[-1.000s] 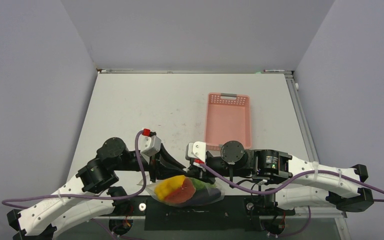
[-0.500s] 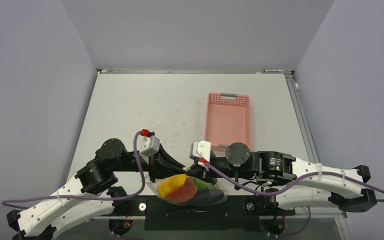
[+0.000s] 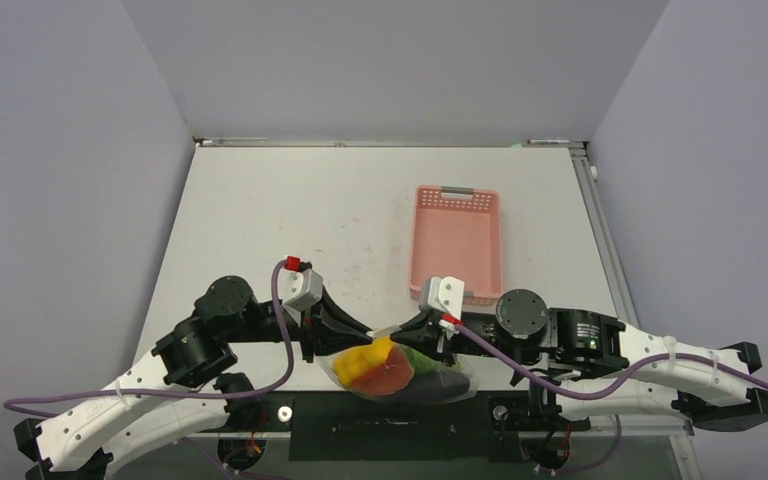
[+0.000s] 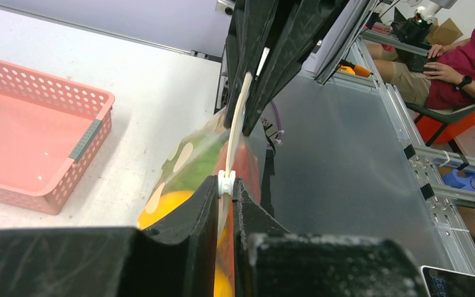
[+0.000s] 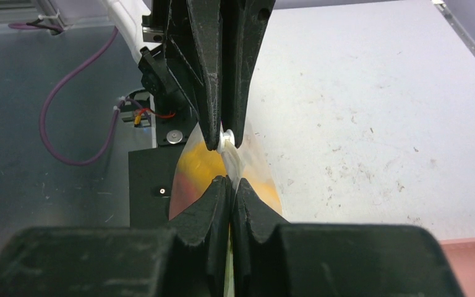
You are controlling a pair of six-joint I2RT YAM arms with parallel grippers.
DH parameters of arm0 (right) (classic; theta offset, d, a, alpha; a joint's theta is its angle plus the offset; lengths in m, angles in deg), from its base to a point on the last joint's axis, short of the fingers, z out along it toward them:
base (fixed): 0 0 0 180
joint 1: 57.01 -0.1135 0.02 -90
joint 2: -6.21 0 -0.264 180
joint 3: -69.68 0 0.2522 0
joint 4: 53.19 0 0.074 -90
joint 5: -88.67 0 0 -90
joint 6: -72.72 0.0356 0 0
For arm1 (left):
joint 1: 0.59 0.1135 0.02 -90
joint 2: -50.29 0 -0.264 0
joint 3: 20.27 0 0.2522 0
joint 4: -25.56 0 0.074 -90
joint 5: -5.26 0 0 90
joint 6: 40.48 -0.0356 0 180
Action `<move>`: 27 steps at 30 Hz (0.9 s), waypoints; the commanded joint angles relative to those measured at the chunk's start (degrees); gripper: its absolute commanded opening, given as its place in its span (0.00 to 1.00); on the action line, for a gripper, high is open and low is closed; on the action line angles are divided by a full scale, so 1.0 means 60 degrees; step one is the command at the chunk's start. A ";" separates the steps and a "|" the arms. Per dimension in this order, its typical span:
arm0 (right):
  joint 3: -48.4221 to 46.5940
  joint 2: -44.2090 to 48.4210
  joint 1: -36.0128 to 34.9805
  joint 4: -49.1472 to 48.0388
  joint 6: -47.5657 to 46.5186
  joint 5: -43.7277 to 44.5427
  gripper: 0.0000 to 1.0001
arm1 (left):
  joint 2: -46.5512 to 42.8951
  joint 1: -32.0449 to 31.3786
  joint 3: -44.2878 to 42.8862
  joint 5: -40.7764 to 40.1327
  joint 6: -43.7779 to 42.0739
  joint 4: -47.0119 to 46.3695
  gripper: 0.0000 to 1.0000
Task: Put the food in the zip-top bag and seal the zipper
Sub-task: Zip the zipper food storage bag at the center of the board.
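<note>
Clear floppy zip-top bag (image 3: 401, 379) with white dots on one face is stuffed with toy food (image 3: 368, 361); yellow, red, green and purple pieces show through. Its thin whitish zipper strip (image 4: 237, 111) runs taut between the fingertips: left gripper (image 4: 225, 183) is clenched on the white slider and right gripper (image 5: 230, 181) on the strip, with the bag body slung just below both. Pink slatted plastic basket (image 3: 455, 240) sits beyond the right gripper.

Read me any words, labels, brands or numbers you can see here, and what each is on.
Nothing can be read as text.
Small sticker on the right arm's black motor housing: print too small to read.
Dark screen at the left wrist view's bottom right corner: marks blurred.
Pink slatted plastic basket, clear polka-dot zip-top bag and its pale zipper strip: no print visible.
</note>
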 commanded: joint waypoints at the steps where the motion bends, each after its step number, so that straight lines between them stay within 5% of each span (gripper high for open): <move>1: -0.0109 0.0876 -0.0080 -0.1960 -0.0048 0.0644 0.05 | 0.0035 -0.0026 0.0036 -0.0113 -0.0117 0.0608 0.00; 27: -0.0103 0.1885 -0.0058 -0.2437 -0.0956 0.4858 0.05 | -0.0368 -0.0026 -0.0092 -0.0940 -0.0424 0.2091 0.00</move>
